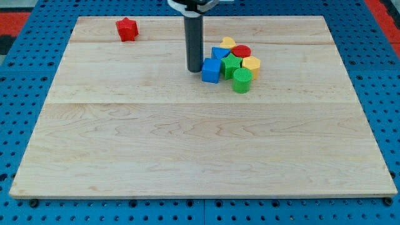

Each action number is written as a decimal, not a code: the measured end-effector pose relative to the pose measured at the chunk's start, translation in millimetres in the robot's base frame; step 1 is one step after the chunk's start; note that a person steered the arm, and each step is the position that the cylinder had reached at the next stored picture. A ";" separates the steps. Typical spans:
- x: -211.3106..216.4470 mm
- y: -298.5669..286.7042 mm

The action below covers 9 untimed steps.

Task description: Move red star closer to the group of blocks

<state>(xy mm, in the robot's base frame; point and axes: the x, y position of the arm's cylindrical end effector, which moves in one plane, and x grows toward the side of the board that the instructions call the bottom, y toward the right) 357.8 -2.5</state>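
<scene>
The red star lies alone near the view's top left of the wooden board. A tight group of blocks sits right of centre near the top: a blue cube, a second blue block, a green star, a green cylinder, a red cylinder, a yellow hexagon and a yellow block. My tip rests on the board just left of the blue cube, well to the right of the red star.
The board lies on a blue pegboard surface that surrounds it on all sides. The rod's mount shows at the view's top.
</scene>
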 end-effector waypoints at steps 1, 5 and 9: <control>6.8 4.9; 30.7 -64.4; -117.7 -262.4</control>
<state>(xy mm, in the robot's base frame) 240.0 -265.0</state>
